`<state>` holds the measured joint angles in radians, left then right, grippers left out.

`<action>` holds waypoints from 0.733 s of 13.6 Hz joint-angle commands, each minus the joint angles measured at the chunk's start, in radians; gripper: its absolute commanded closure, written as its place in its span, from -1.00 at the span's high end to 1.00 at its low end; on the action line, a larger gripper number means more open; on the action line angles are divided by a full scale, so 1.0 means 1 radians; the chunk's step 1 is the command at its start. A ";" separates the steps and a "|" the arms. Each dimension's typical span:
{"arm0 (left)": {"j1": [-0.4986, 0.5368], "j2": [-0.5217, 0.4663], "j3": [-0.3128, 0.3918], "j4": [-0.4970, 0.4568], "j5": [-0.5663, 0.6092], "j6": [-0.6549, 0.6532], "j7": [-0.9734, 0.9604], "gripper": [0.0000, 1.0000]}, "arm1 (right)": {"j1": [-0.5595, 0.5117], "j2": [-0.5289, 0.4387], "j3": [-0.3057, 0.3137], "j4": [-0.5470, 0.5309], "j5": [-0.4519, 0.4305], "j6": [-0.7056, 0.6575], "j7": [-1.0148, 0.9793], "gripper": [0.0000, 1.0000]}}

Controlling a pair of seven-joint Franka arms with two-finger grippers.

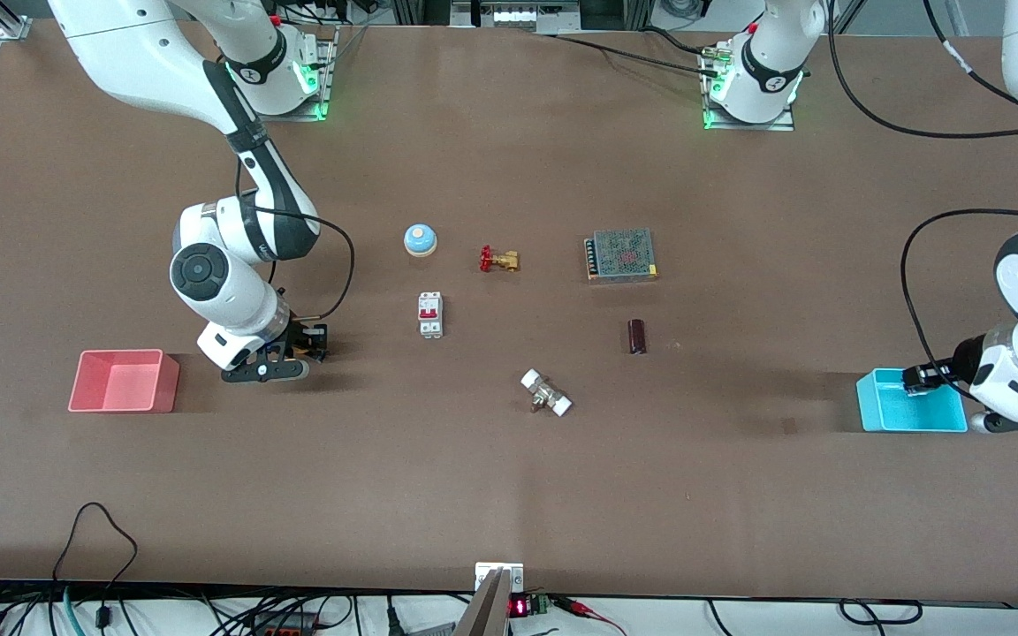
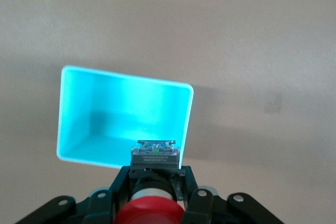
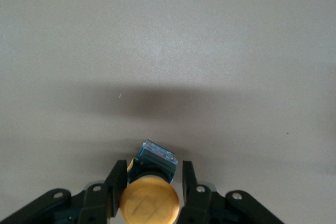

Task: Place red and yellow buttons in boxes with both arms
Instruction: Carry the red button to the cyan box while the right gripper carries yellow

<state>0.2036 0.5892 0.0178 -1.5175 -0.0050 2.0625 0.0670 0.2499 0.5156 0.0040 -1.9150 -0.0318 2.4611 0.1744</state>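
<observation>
So the left gripper (image 2: 156, 203) was up over the cyan box (image 1: 913, 415) at the left arm's end of the table, clamped tight on the red button (image 2: 151, 209), and in the left wrist view you could see the button's red cap between the fingers with its clear-ended body poking out over the box's rim. The right gripper (image 3: 149, 192) was down low at the table next to the pink box (image 1: 125, 381), which sat at the right arm's end, and it had the yellow button (image 3: 150, 199) sitting between its fingers (image 3: 116, 190). The fingers were still closing around the cap with a gap left, so it wasn't yet a grasp on the button, and the button's body appeared to be at the tabletop. The pink box itself looked like it had nothing in it. Mid-table had the other bits: a blue-and-white bell (image 1: 420, 238), a red-handled brass valve (image 1: 498, 260), a white breaker (image 1: 430, 314) with a red switch, a metal mesh power supply (image 1: 621, 254), a dark cylinder (image 1: 637, 336) and a white-ended fitting (image 1: 546, 393) nearest the front camera. All of it sat well apart from both boxes.
</observation>
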 commanded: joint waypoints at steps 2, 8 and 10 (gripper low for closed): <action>0.065 0.110 -0.007 0.134 -0.003 -0.032 0.128 -0.32 | 0.002 -0.003 0.001 -0.009 0.013 0.016 -0.004 -0.30; 0.069 0.153 -0.007 0.132 -0.021 -0.028 0.145 -0.32 | -0.014 -0.041 -0.004 0.014 0.013 -0.008 -0.065 -0.42; 0.069 0.172 -0.007 0.134 -0.023 -0.021 0.148 -0.32 | -0.052 -0.126 -0.012 0.045 0.012 -0.139 -0.152 -0.45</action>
<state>0.2733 0.7317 0.0101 -1.4239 -0.0095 2.0612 0.1840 0.2377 0.4870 -0.0068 -1.8866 -0.0320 2.4367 0.1133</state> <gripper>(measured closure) 0.564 0.630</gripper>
